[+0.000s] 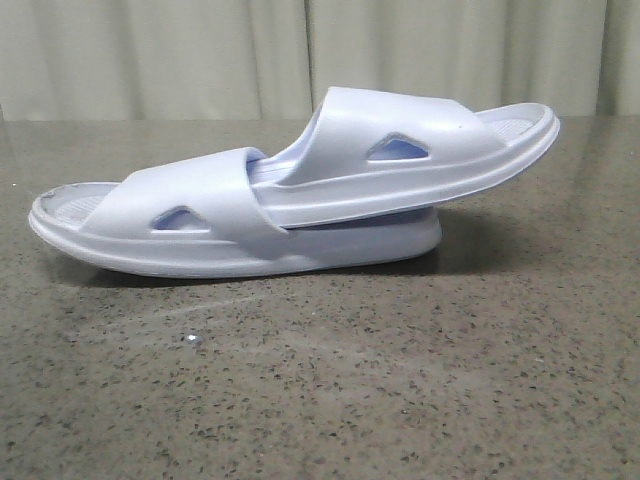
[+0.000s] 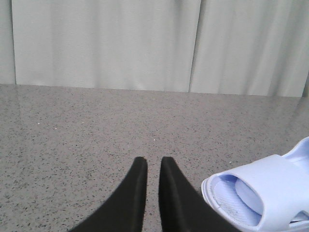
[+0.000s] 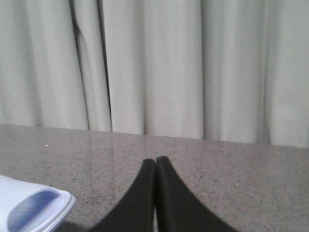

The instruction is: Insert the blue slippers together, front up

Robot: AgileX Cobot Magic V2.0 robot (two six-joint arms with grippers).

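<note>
Table (image 1: pixel 420 400) of speckled grey stone fills the lower part of the front view, with pale pleated curtain (image 1: pixel 200 50) behind it. We read no brand, label or writing on any surface; the slippers are plain moulded foam.

Blue slippers (image 1: pixel 300 200) lie near the middle of the table, nested. The lower slipper (image 1: pixel 180 235) rests sole down, one end at the left. The upper slipper (image 1: pixel 420 150) has one end pushed under the lower one's wide strap, and it slopes up to the right so that its far end hangs clear of the table. Each strap shows a triangular side cut-out. Ribbing on the footbeds is only faintly visible at the two outer ends. How far the upper one reaches inside the strap is hidden from us.

Neither arm appears in the front view. The left gripper (image 2: pixel 153 166) shows two dark jaws with a narrow gap between them, holding nothing, hovering over bare table just beside one slipper end, which is cut off at the frame edge. The right gripper (image 3: pixel 155 166) has its jaws pressed together, tips touching, empty. One rounded slipper end sits at the corner of that view, blurred and cropped.

A small pale speck (image 1: pixel 190 341) lies on the table near the front; we cannot tell what it is.
</note>
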